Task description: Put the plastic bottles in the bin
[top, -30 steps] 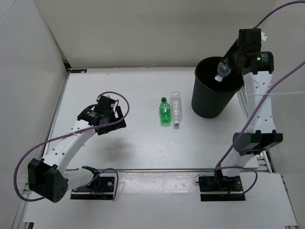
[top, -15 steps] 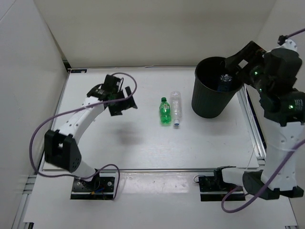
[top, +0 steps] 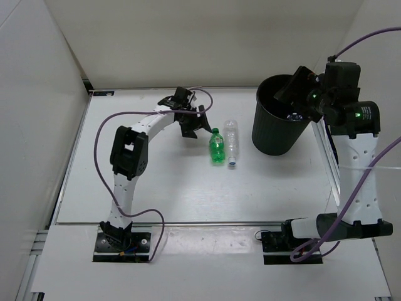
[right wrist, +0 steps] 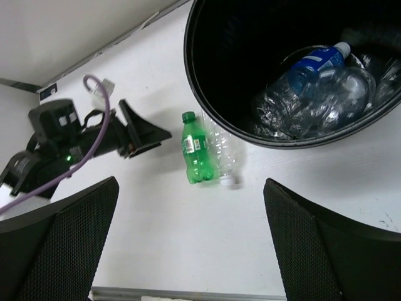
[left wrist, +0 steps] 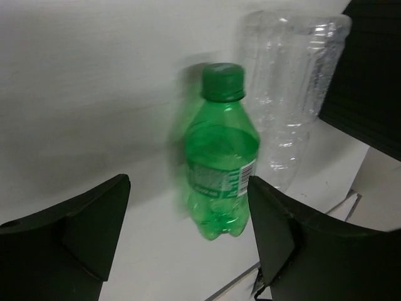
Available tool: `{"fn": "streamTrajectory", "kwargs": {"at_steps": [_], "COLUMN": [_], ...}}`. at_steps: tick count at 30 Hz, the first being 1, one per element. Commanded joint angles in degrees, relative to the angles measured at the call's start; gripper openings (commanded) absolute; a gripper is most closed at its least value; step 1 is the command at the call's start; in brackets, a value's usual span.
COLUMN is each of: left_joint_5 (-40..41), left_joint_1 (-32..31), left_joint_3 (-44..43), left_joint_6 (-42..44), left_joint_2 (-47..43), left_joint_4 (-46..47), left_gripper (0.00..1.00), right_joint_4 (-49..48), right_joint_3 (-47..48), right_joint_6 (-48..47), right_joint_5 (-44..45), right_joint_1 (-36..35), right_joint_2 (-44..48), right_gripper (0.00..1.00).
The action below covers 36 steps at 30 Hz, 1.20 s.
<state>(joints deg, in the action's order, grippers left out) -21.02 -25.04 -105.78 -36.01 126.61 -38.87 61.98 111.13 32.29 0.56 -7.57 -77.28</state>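
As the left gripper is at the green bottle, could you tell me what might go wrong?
The clear bottle lies right beside the green bottle, so a finger of the open left gripper may knock it away. Both lie on their sides and could roll if nudged. The right gripper hangs open above the bin, so the arms might crowd there.

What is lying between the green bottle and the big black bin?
The plain clear bottle, lying right beside the green bottle, short of the bin. The top view shows it.
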Motion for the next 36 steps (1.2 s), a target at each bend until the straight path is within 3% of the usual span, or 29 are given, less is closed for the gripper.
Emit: {"fn": "streamTrajectory", "kwargs": {"at_steps": [1,2,5,16,27,36], "left_joint_5": [-6.66,-7.98,-8.52,-7.90,-7.37,-9.57], "left_joint_1": [-2.81,-3.35,-5.28,-5.81,-5.81,-6.34], "left_joint_3": [-8.29,-11.96,-15.42,-11.73,-11.73,-6.90], "left_joint_6": [1.20,1.20,2.52,2.52,2.52,2.52], "left_joint_2": [0.74,1.79,5.66,9.35,9.36,6.46], "left_joint_4": [1.78,1.78,1.78,1.26,0.73,-0.41], "left_gripper": [0.87,0.94,1.00,0.99,0.97,0.97], "right_joint_4": [-0.36,-0.36,-0.36,2.62,2.62,2.62], "right_joint_3": [-1.52,-2.23,-3.99,-2.94,-4.52,-7.59], "right_joint_6": [-1.53,-1.53,-1.53,-3.29,-3.29,-2.77], "right_joint_5": [-3.19,-3.72,-4.86,-4.86,-4.86,-4.86], "right_joint_1": [0.89,1.42,1.42,4.06,4.06,4.06], "right_joint_2": [3.36,3.88,3.89,4.50,5.03,5.03], "right_gripper": [1.00,1.00,1.00,1.00,1.00,1.00]}}
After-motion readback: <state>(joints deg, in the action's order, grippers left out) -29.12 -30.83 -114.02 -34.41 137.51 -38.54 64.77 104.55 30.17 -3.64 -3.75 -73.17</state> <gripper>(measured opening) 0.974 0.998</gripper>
